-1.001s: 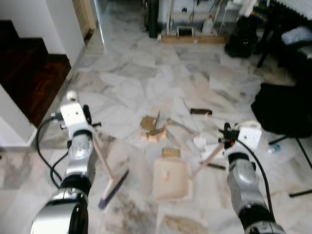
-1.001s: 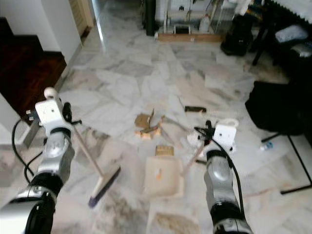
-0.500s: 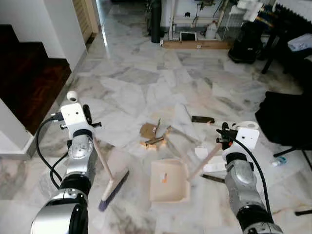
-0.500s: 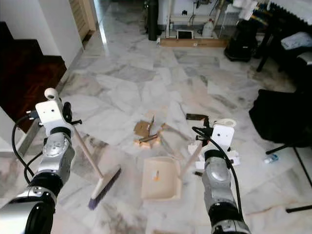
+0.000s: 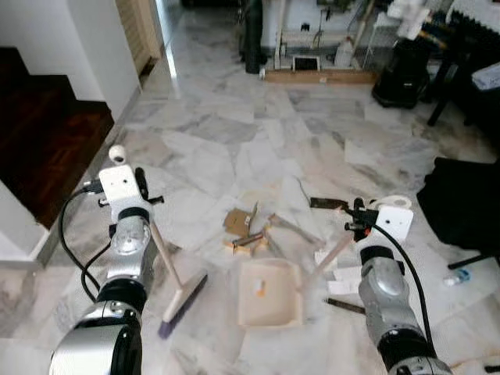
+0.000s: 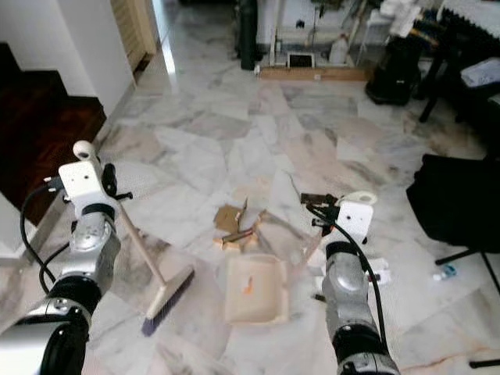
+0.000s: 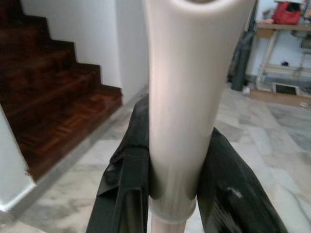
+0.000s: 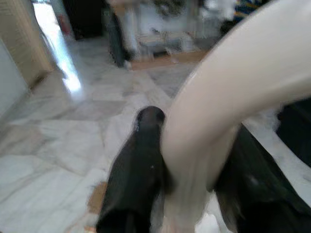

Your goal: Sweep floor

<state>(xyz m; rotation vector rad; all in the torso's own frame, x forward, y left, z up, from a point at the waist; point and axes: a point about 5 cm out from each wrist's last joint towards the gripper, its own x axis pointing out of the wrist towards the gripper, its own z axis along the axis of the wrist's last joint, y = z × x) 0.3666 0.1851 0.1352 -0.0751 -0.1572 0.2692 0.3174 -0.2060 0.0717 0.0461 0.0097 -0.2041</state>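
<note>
Your left tool (image 7: pixel 172 194) clamps the broom (image 5: pixel 181 295) handle, right tool (image 8: pixel 187 194) the dustpan (image 5: pixel 269 293) handle; cardboard scraps (image 5: pixel 244 230) lie just beyond its far edge. Sweep hard and they'll scatter past the pan

On the marble floor (image 6: pixel 234 133), the left tool (image 6: pixel 117 205) grips the slanted handle of a broom (image 6: pixel 156 277) whose dark bristles rest on the tiles. The right tool (image 6: pixel 322 228) holds the pale handle of a cream dustpan (image 6: pixel 251 291) lying flat between the two arms. Just beyond the dustpan's far edge sits a cluster of cardboard scraps (image 6: pixel 233 223). A dark wooden staircase (image 6: pixel 35 125) stands at the far left.
</note>
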